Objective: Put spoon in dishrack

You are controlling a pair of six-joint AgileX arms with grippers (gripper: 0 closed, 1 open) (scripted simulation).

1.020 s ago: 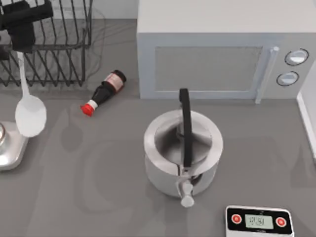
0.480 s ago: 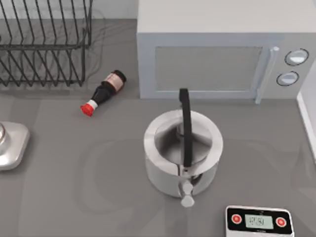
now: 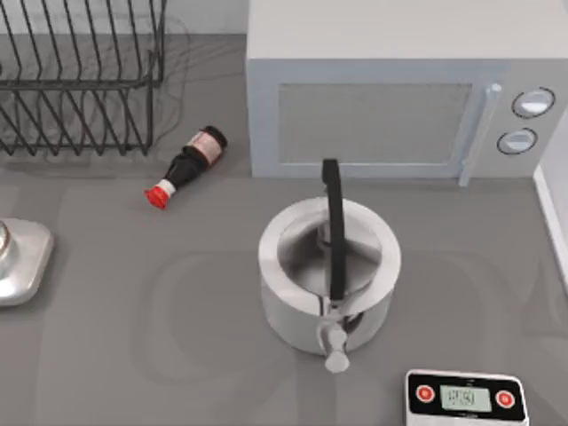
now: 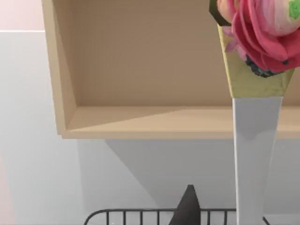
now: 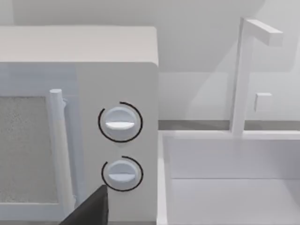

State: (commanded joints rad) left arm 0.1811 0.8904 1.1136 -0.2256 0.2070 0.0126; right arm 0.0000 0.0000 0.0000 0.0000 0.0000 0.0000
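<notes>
On the grey table, dishrack, microwave and pot.

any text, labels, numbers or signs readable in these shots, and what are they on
Nothing can be read for certain.
Timer: its grey display shows digits, too blurred to read; the two red buttons carry marks too small to make out.
Bottle: a pale label near its base, with no legible words.
Microwave: the two dials are plain, with a thin arc around each and no numbers.
Dishrack and pot: no markings.
</notes>
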